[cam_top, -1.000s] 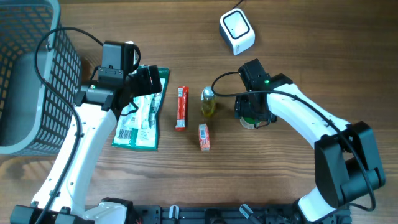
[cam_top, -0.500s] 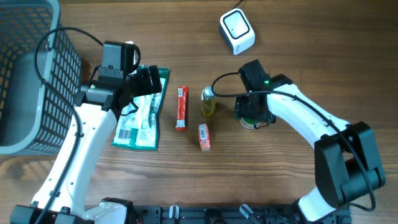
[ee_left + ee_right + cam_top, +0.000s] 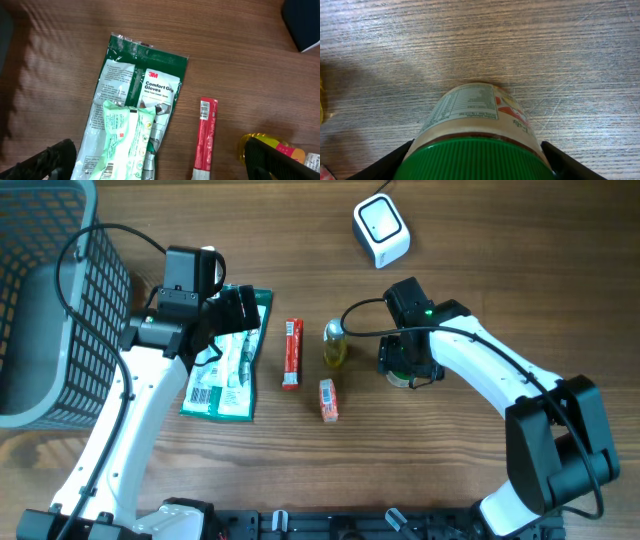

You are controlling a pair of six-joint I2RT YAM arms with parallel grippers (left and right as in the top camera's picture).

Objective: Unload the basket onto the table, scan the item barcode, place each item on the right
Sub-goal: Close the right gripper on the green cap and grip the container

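Right pincer (image 3: pixel 477 162) is open partway around the green lid (image 3: pixel 470 150) of the jar (image 3: pixel 470 107), a finger at each side, with the jar standing on the counter (image 3: pixel 480 280) near the yellow bottle (image 3: pixel 335 345); the left pincer (image 3: pixel 162 157) is held wide and empty over the glove packet (image 3: pixel 150 90). The pick-up is judged not yet in hand: next the jar must be gripped, lifted and its barcode turned to the white scanner (image 3: pixel 381 230).
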